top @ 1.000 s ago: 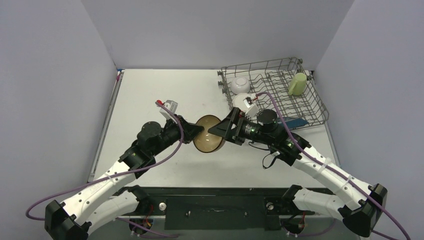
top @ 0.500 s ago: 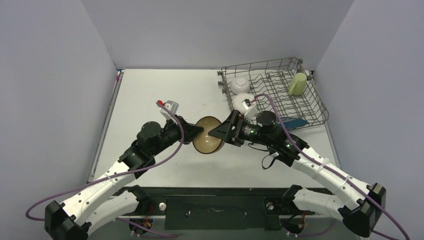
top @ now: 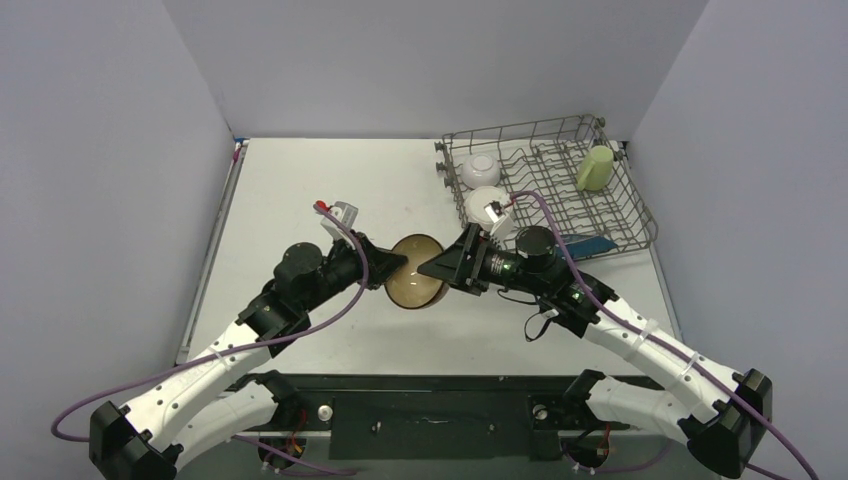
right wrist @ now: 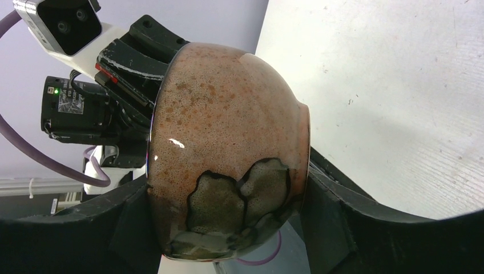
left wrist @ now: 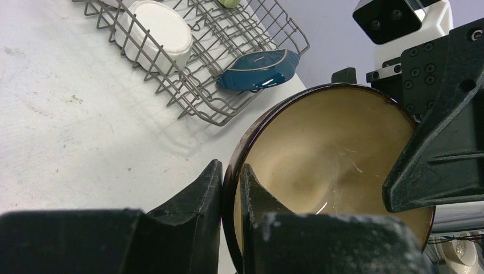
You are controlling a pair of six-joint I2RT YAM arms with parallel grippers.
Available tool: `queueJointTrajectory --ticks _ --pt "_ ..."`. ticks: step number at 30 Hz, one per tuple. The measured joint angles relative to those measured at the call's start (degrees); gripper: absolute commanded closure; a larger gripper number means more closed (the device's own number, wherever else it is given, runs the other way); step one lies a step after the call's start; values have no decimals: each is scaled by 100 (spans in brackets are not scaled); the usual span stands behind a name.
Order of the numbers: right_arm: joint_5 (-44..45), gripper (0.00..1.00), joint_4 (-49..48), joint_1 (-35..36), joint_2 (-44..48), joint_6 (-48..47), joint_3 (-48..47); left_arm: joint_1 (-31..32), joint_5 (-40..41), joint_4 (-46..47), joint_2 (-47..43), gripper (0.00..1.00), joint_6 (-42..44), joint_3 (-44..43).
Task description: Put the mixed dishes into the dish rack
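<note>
The brown bowl (top: 415, 270) with its cream inside (left wrist: 331, 148) hangs on edge above the table's middle. My left gripper (top: 392, 262) is shut on its rim, one finger inside (left wrist: 254, 191) and one outside. From the other side my right gripper (top: 432, 267) spans the speckled outer wall (right wrist: 228, 125), and both fingers (right wrist: 134, 228) press against it. In the dish rack (top: 620, 215) at the back right are the small white bowl (top: 480, 167), the upside-down deep white dish, the pale green mug (top: 594, 168) and the dark blue dish (top: 590, 243).
The rack's near corner (left wrist: 188, 97) holds the deep white dish (left wrist: 154, 31), with the blue dish (left wrist: 259, 68) at its front edge. Purple cables run along both arms. Grey walls close in the table on three sides.
My right gripper has slid a little down and toward the front, and its jaws have narrowed onto the bowl's sides. The left gripper and the bowl have stayed put.
</note>
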State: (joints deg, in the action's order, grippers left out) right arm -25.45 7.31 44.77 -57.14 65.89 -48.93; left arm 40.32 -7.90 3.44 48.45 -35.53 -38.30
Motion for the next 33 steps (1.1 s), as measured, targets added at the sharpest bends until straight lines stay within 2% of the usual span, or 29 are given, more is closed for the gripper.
queueJointTrajectory --ticks 1,2,3,6,7,8,9,10,14,19,27,33 --pt "-15 88 -22 -9 0 0 11 0 2 0 0 100 -2 -4" --pt "-28 99 -33 -11 0 2 11 0 0 -2 4 100 -4 -9" --pt "-28 100 -44 -13 0 2 13 -4 -7 -2 9 100 -7 -20" --pt "-31 100 -90 -28 0 17 20 -26 -20 -26 42 100 -15 -74" --pt "-31 100 -105 -39 0 28 20 -31 -22 -39 57 97 -24 -98" --pt "-31 100 -118 -48 0 33 20 -31 -20 -44 68 86 -35 -114" --pt "-31 100 -122 -52 0 46 20 -31 -15 -63 81 80 -46 -133" --pt "-28 100 -125 -57 0 70 20 -33 -4 -74 87 70 -68 -146" --pt "-107 100 -173 -59 0 205 74 -28 46 37 94 50 -337 -243" --pt "-223 100 -236 -240 4 367 350 -24 59 293 24 38 -570 -326" --pt "-269 100 -369 -684 133 643 673 -44 168 315 -20 27 -669 -328" --pt "-387 100 -459 -1237 289 798 708 -85 599 11 -195 20 -654 -332"
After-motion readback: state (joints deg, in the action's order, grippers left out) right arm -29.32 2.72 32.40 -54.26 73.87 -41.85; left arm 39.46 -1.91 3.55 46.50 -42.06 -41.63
